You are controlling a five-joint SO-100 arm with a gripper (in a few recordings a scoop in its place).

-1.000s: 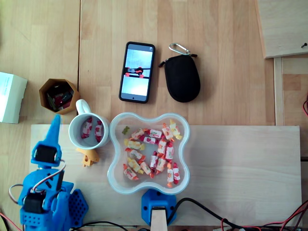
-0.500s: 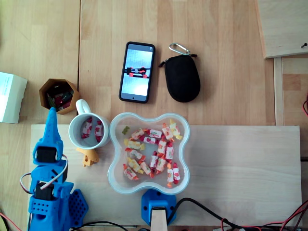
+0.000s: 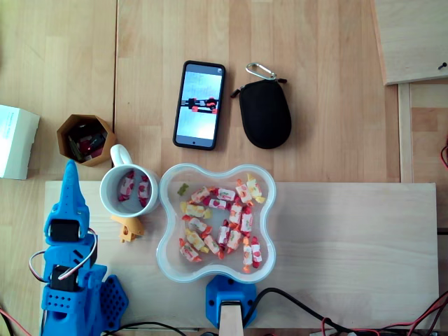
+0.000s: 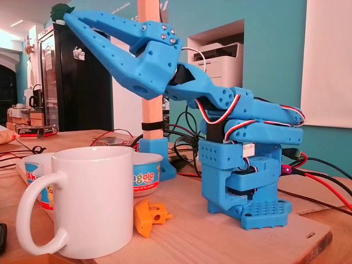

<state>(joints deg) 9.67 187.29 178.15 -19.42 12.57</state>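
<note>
My gripper [image 3: 71, 170] is closed. In the fixed view its two blue fingers run together to a single point [image 4: 70, 17], with nothing clamped between them and nothing touching them. It is raised high and slanted upward, well above the white mug [image 4: 88, 203].

From overhead, the tip lies between the brown cup [image 3: 85, 138] and the white mug [image 3: 128, 189], just below the cup and just left of the mug's rim. Two wrapped sweets [image 3: 127, 186] lie in the mug. A small orange part [image 3: 128, 228] lies on the board [image 3: 350, 238] just below the mug, and the clear bowl [image 3: 168, 210] of sweets touches the mug's right side.

In the fixed view the mug hides most of the bowl [image 4: 144, 175] and shows nothing of its own inside. A dark green shape [image 4: 60, 10] sits right by my fingertip there, and I cannot tell what it is. The things in the brown cup are too small to make out. The white box [image 3: 15, 141] is cut off by the left edge overhead, and the bottom edge cuts off my base.
</note>
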